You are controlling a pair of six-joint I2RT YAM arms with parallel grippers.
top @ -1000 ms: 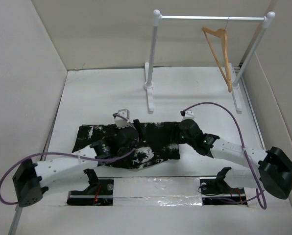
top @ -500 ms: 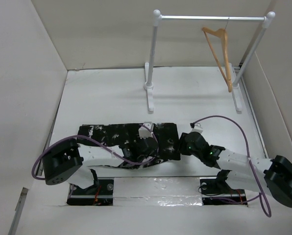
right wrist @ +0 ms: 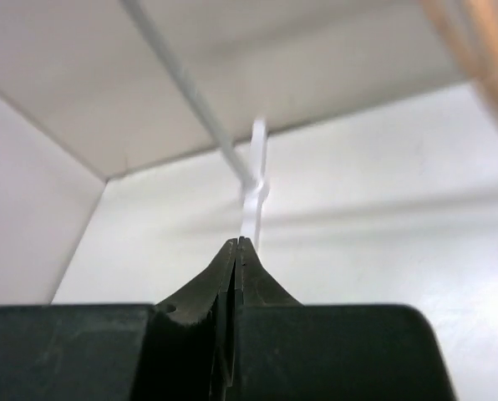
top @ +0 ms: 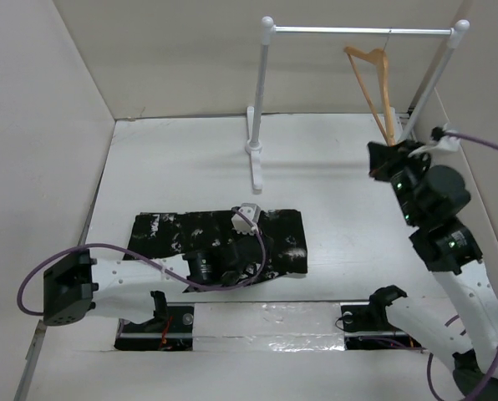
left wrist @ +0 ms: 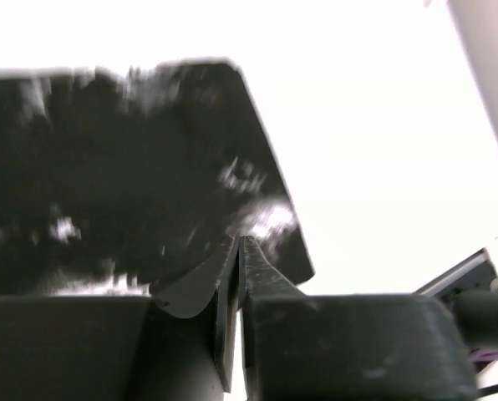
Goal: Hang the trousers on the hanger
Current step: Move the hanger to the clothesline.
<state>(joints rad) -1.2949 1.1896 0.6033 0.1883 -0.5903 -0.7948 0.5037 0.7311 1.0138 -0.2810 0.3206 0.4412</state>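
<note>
Task barely begun. The trousers (top: 190,238) lie folded flat on the table (top: 341,217), near its front edge, none of the fabric lifted. The hanger (top: 373,88) hangs bare from the rack (top: 358,31), well apart from them. Left gripper (left wrist: 241,244) sits low over the trousers' right end, jaws together; can't tell if cloth is pinched. Right gripper (right wrist: 236,242) is raised beside the hanger, jaws together on nothing. Left to do: fetch the hanger and drape the trousers over its crossbar.

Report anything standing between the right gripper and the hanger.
Nothing visible does. The right gripper, shut, sits close to the lower end of the hanger, which hangs on the rack; only open air lies between them.
</note>
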